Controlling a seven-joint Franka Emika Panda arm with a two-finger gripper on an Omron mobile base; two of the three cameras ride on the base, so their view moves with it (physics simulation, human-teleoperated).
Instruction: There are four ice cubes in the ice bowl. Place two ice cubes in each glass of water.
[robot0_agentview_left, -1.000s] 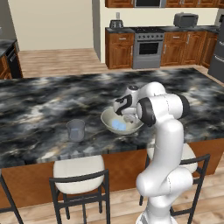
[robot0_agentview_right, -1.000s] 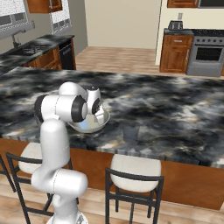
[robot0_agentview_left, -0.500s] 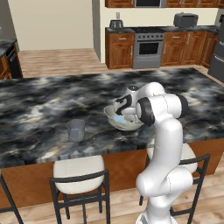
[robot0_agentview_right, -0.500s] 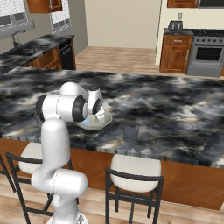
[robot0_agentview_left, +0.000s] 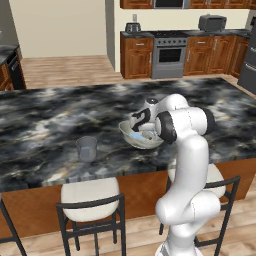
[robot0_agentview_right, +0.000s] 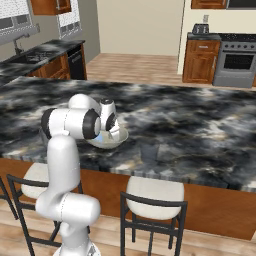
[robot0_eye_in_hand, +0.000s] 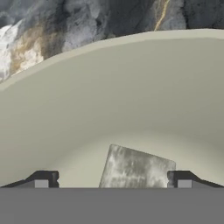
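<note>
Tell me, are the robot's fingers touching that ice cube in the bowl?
Apart. In the hand view the ice cube lies on the ice bowl floor between the open fingertips, with bare bowl showing only on the left side.

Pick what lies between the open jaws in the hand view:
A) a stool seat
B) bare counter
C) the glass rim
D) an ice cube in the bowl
D: a pale ice cube sits on the beige floor of the ice bowl, between the two open jaws.
</note>
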